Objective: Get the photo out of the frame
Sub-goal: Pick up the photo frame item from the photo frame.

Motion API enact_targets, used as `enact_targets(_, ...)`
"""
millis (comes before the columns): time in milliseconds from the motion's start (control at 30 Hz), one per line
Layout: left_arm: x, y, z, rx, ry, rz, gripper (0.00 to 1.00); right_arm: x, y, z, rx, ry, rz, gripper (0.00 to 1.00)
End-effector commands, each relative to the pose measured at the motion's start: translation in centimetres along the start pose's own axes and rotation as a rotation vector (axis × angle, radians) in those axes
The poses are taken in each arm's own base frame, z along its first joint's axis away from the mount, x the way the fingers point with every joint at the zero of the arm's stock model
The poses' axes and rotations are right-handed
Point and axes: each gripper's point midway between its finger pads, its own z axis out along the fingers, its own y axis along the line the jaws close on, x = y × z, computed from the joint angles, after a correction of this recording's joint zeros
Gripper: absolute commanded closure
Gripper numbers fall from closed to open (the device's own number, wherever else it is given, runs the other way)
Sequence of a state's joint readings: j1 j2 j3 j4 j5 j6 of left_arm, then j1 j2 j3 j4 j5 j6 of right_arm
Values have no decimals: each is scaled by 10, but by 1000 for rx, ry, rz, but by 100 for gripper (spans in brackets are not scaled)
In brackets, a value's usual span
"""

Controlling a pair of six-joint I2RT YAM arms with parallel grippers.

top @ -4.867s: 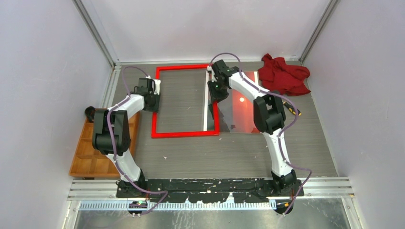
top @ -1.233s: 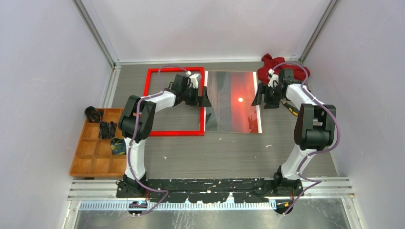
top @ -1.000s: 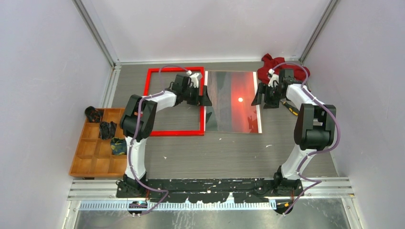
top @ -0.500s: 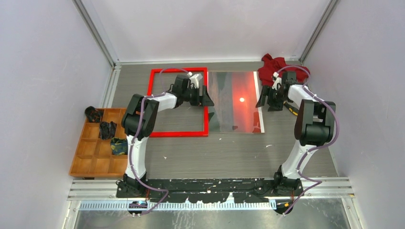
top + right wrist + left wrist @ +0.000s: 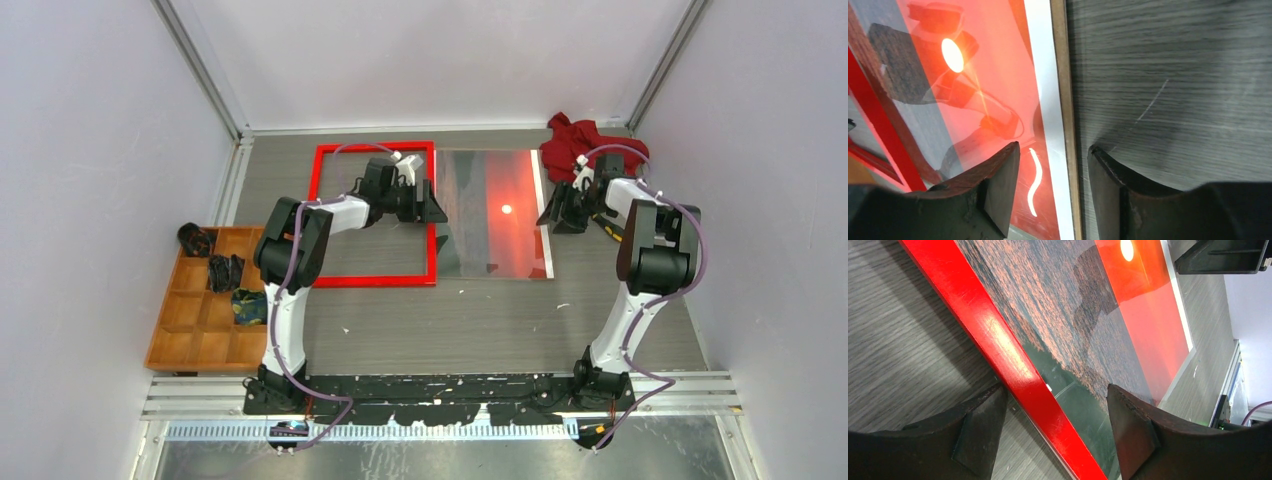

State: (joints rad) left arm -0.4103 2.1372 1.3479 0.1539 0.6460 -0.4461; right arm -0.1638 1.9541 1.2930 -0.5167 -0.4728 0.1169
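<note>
Photo (image 5: 500, 215) lies flat at 3 o'clock of the frame (image 5: 375, 282), just beside its rail. My left gripper (image 5: 1055, 405), spread, straddles that rail. My right gripper (image 5: 1054, 155), spread, straddles the photo's outer edge, where closing may also catch the brown backing board (image 5: 1066, 125).

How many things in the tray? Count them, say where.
3: black lump at the far-left corner, second lump a row nearer, teal lump nearer again, rightward. None seems hidden.

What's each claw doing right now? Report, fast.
Left claw: open, straddling the frame along its red bar, not clamped on it.
Right claw: open, straddling the photo at its white-strip edge, nothing held.
</note>
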Motion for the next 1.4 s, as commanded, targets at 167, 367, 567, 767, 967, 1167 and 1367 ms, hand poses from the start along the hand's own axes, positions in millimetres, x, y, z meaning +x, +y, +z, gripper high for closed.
enact_targets(167, 5, -6, -7, 6, 10, -5, 26, 11, -2, 17, -40, 56, 61, 52)
enact_targets(367, 6, -6, -7, 8, 13, -5, 26, 9, -8, 15, -57, 47, 109, 68)
enact_targets(567, 6, -7, -9, 5, 13, -4, 26, 5, -14, 11, -55, 28, 130, 88)
enact_targets(767, 0, -6, -18, -16, -3, 7, 24, 4, -17, 11, -48, 25, 132, 99)
enact_targets(967, 8, 14, -29, -135, 23, 38, 24, 2, -23, 8, -20, 8, 129, 99)
enact_targets(1167, 11, 19, -33, -166, 29, 43, 24, 0, -27, 5, 8, -7, 121, 99)
enact_targets(1367, 9, 28, -41, -240, 31, 67, 23, -4, -35, -1, 62, -35, 112, 99)
